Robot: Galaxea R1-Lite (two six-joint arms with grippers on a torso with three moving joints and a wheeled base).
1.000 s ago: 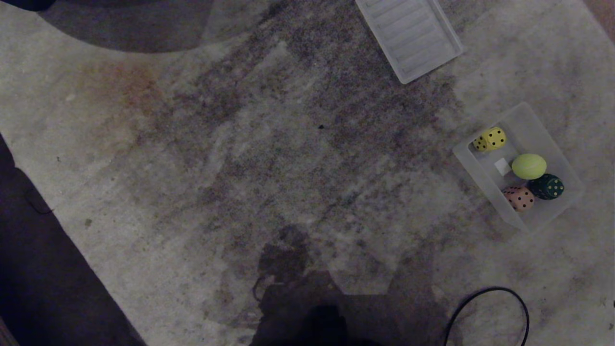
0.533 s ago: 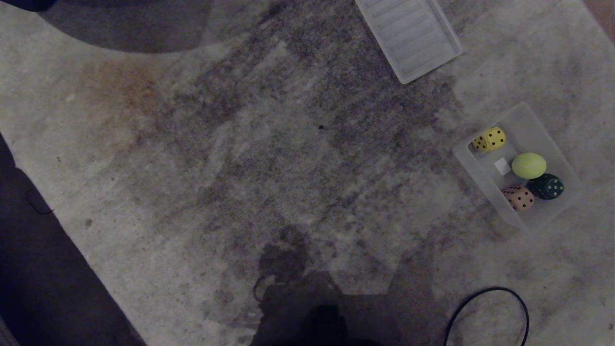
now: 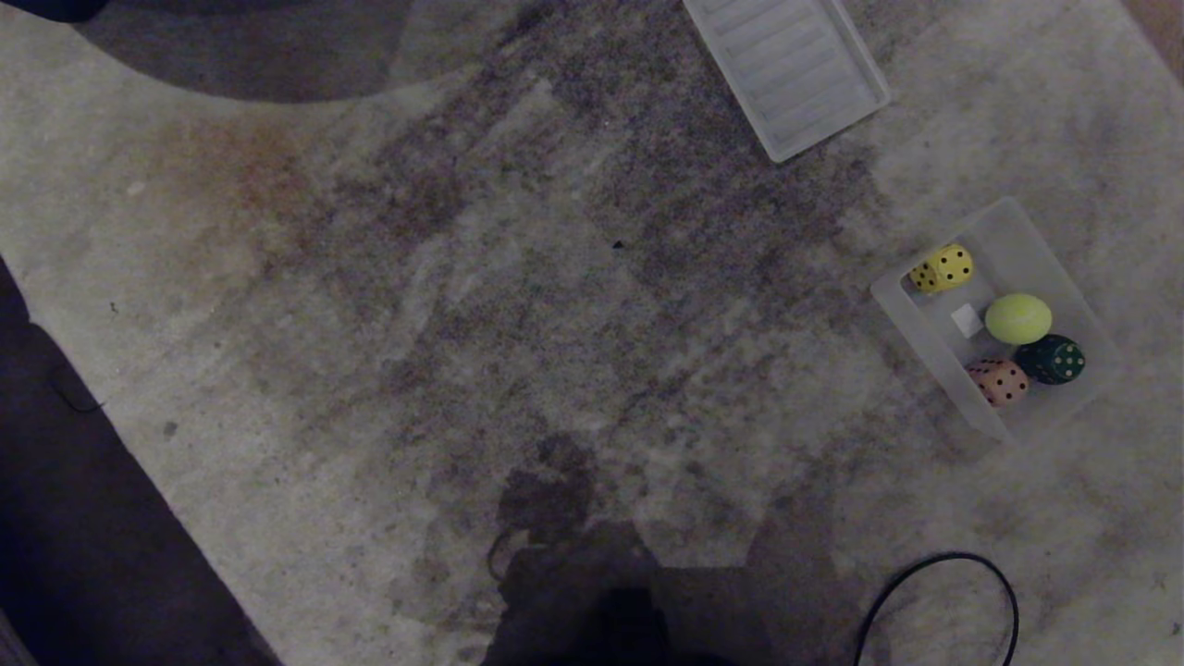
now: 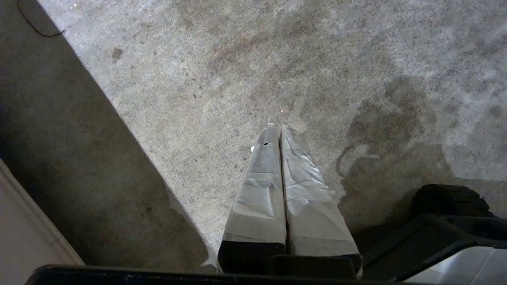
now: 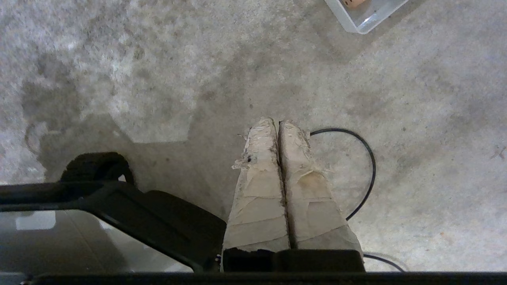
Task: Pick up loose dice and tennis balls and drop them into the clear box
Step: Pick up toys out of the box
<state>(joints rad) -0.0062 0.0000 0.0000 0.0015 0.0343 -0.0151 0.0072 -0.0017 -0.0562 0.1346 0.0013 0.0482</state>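
Observation:
The clear box (image 3: 1022, 227) sits on the carpet at the right of the head view. Inside it lie a yellow die (image 3: 943, 267), a tennis ball (image 3: 1017, 318), a dark green die (image 3: 1052, 359) and a pinkish-brown die (image 3: 998, 381). Only a corner of the clear box (image 5: 366, 18) shows in the right wrist view. Neither arm appears in the head view. My left gripper (image 4: 277, 127) is shut and empty above bare carpet. Also shut and empty, my right gripper (image 5: 276, 122) hangs over a cable loop, well short of the box.
A flat ribbed translucent panel (image 3: 791, 69) lies at the back, left of the box. A black cable (image 3: 934, 592) loops on the carpet at the front right. Darker floor (image 3: 74, 518) borders the carpet on the left. Parts of my dark base (image 5: 119, 206) show beside both grippers.
The head view shows nothing different: the box, its contents, the panel and the cable keep their places, and no arm enters the view.

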